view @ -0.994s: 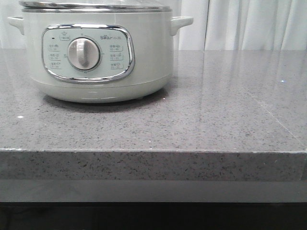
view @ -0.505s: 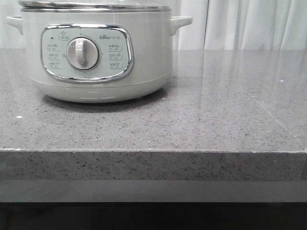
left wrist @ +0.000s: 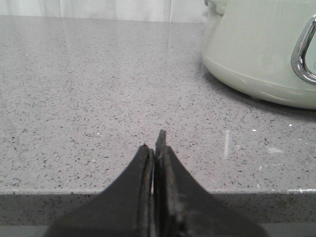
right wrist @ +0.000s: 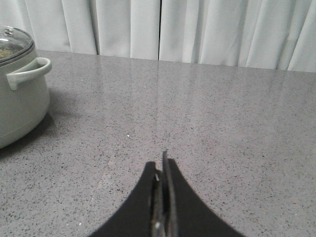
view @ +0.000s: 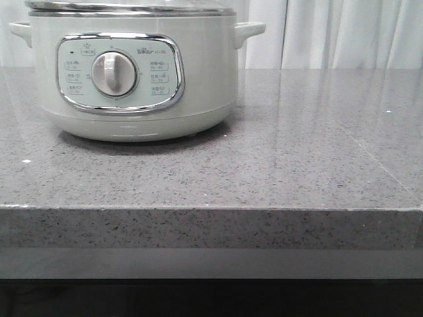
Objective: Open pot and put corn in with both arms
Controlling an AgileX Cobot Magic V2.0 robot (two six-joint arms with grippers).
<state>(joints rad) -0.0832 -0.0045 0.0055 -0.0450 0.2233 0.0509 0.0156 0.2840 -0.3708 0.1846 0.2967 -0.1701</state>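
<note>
The pale grey-green pot (view: 135, 79) stands at the back left of the grey stone counter, its chrome-framed panel and silver dial (view: 114, 72) facing me and its steel-rimmed glass lid (view: 129, 8) on. It also shows in the left wrist view (left wrist: 261, 49) and in the right wrist view (right wrist: 19, 94). No corn shows in any view. My left gripper (left wrist: 155, 143) is shut and empty, low over the counter's front edge, apart from the pot. My right gripper (right wrist: 162, 163) is shut and empty over bare counter to the right of the pot. Neither gripper shows in the front view.
The counter's front edge (view: 211, 209) runs across the front view. White curtains (view: 344, 33) hang behind the counter. The pot's side handle (right wrist: 29, 71) sticks out toward my right gripper's side.
The pot appears a few pixels further left in the front view than one second ago. Nothing else differs.
</note>
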